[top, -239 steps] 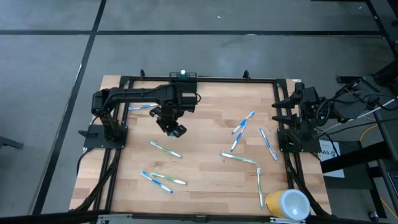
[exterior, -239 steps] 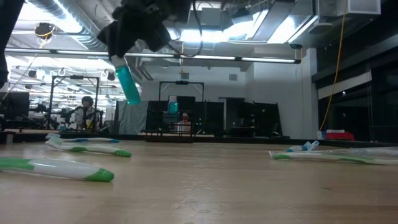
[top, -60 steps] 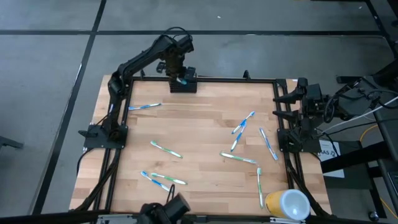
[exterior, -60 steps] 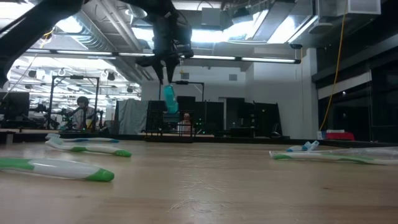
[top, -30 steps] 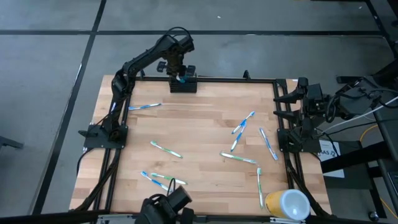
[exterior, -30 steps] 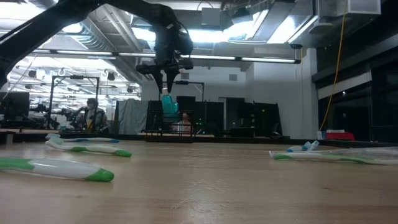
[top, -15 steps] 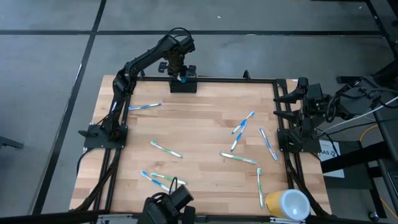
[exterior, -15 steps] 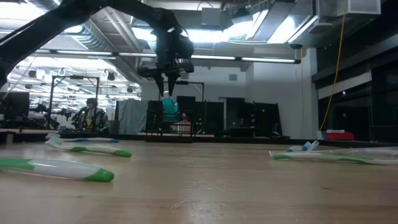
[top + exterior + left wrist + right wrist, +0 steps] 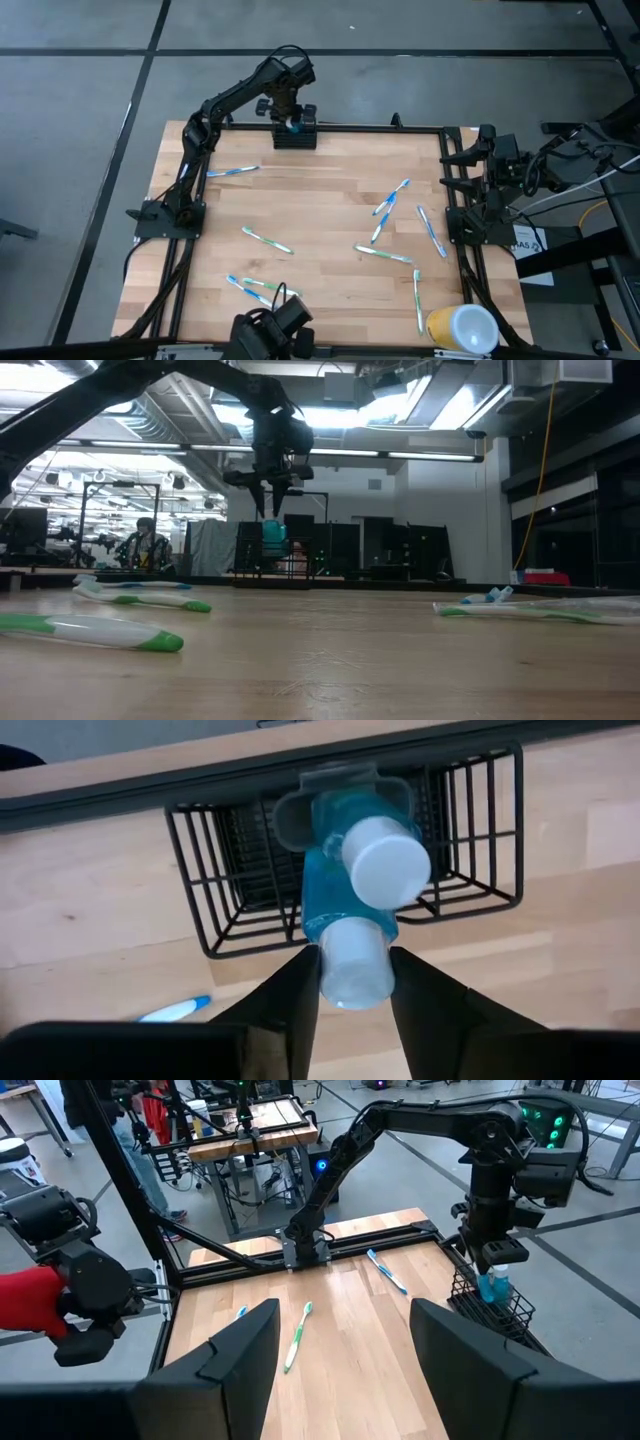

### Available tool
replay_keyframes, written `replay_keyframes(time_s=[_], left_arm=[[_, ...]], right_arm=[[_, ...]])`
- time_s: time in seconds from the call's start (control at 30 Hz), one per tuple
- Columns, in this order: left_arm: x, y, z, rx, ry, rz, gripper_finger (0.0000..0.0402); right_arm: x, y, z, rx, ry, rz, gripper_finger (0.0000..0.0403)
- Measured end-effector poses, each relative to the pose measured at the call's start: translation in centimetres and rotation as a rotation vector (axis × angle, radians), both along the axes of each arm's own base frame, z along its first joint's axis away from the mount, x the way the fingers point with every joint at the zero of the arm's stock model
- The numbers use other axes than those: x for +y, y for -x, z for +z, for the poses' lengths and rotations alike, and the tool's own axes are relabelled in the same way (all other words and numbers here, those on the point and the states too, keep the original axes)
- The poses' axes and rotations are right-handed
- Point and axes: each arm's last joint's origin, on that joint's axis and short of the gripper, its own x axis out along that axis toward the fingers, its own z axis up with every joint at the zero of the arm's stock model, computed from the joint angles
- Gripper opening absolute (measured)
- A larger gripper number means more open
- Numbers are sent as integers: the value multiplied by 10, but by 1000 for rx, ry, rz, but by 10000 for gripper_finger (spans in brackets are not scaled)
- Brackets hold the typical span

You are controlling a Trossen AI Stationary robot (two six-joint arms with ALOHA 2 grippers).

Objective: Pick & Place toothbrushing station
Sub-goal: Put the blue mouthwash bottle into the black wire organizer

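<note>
Left wrist view — caddy [image 9: 470, 840] floor hidden

The table [image 9: 320, 200] is pale, matt wood in jointed strips. The caddy [image 9: 470, 830] is black wire mesh. The bottle [image 9: 335, 890] in it looks like translucent blue plastic with a smooth white cap [image 9: 385, 862].

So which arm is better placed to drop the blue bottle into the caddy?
Left. The left gripper already holds the blue bottle directly over the black wire caddy. The right gripper sits open at the opposite table edge.
</note>
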Motion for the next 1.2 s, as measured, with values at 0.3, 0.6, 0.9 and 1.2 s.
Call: replay_keyframes(time_s=[0.3, 0.6, 0.9, 1.2], left_arm=[[2, -2, 0, -18, -20, -1, 99], [2, -2, 0, -16, -22, -8, 107], [-1, -2, -4, 36, -9, -32, 106], [-5, -9, -15, 70, 14, -71, 106]], right_arm=[[0, 0, 0, 0, 0, 0, 228], [0, 0, 0, -1, -4, -1, 228], [0, 0, 0, -1, -7, -2, 228], [0, 0, 0, -3, 0, -11, 228]])
